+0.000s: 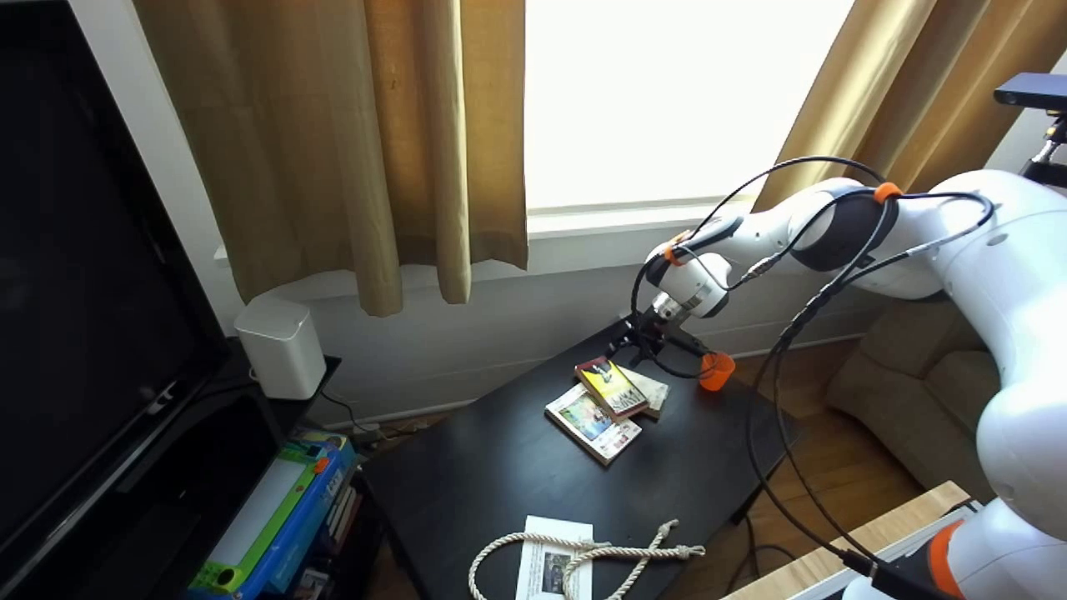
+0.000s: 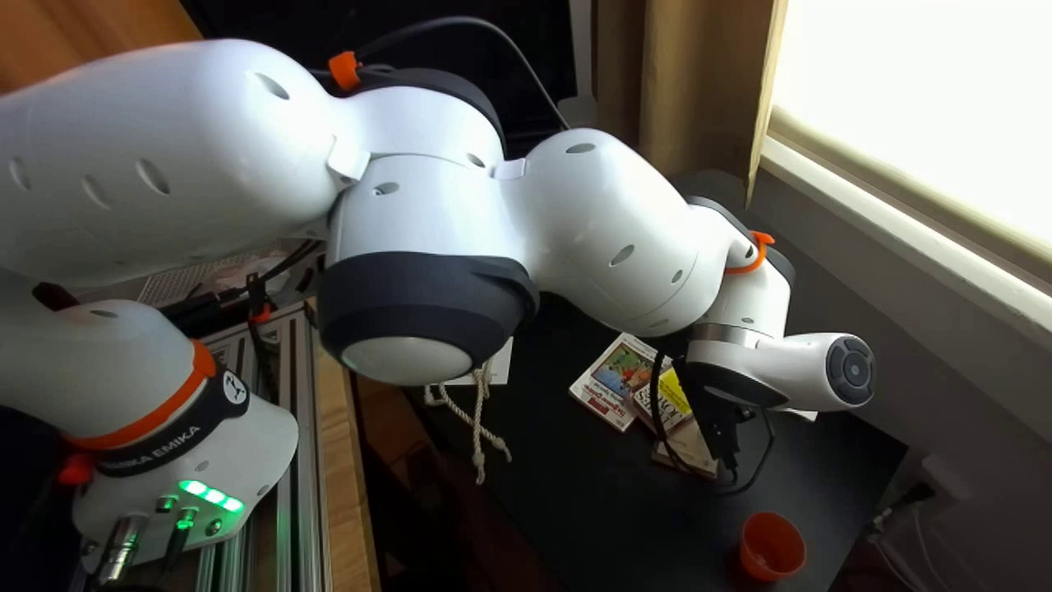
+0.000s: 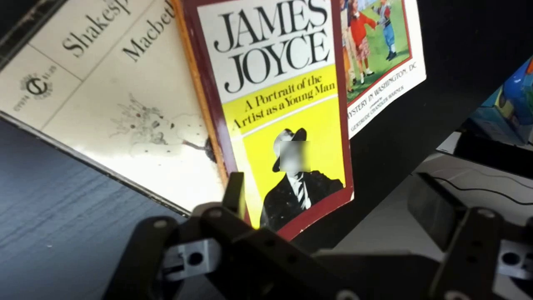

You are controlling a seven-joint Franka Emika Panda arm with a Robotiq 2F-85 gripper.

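Television (image 1: 92,275), dark, and white box (image 1: 281,350): one each, well left of your gripper (image 3: 331,187) in an exterior view. Rope (image 1: 642,552), knotted, well apart from your gripper; whether one length or two, you cannot tell. It lies across sheet (image 1: 575,530), one, perhaps weighing it down. Mystery (image 3: 385,62), a book on table (image 1: 492,467), partly under Joyce (image 3: 270,112) and farther from your gripper. Joyce, nearest your gripper, laid over both neighbours and so presumably propped by them, its near end jutting toward your gripper. Macbeth (image 3: 112,108), partly under Joyce's opposite flank. Books in all: three. Fingers (image 3: 233,196), two: spread wide, pinching nothing. In the wrist view the left one overlaps Joyce's edge and the right one stands beyond it, which suggests a gap wider than that cover; whether either touches, you cannot tell. Cup (image 2: 772,547), one, orange, mouth up, near your gripper and right of it in both exterior views. Straps (image 1: 888,192), orange, at least two, above your gripper, binding cables (image 1: 804,315) to arm (image 1: 1000,275), likely to hold slack clear.
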